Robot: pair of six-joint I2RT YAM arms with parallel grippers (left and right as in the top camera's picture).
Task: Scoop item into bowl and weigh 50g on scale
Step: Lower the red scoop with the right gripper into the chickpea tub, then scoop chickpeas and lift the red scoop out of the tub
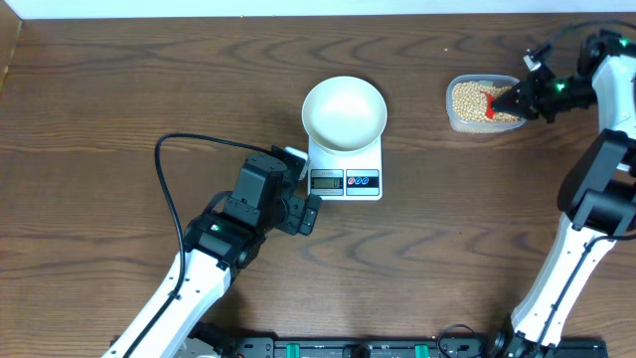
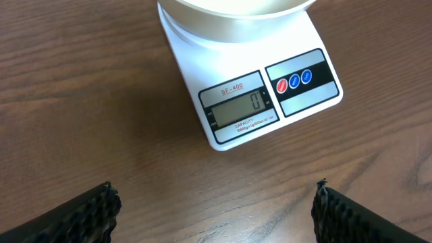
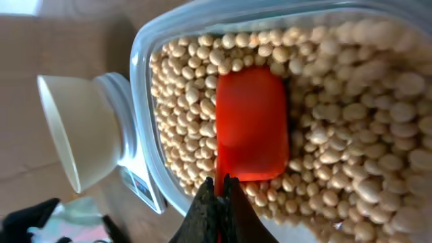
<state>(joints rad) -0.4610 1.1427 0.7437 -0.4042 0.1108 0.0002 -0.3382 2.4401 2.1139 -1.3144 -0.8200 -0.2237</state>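
Observation:
The empty white bowl (image 1: 344, 112) sits on the white scale (image 1: 346, 180) at table centre; the display (image 2: 236, 110) reads 0. Beige beans (image 1: 468, 101) fill a clear plastic tub (image 1: 479, 125) at the right rear. My right gripper (image 1: 521, 95) is shut on the handle of a red scoop (image 3: 251, 125), whose blade lies face down in the beans (image 3: 351, 135). My left gripper (image 1: 308, 214) is open and empty, just in front of the scale's left corner, its fingers (image 2: 214, 209) wide apart over bare wood. The bowl (image 3: 74, 128) also shows in the right wrist view.
The table is dark brown wood (image 1: 119, 99). A black cable (image 1: 169, 189) loops over the table by my left arm. My right arm's white links (image 1: 596, 189) stand along the right edge. A black rail (image 1: 348, 348) runs along the front edge.

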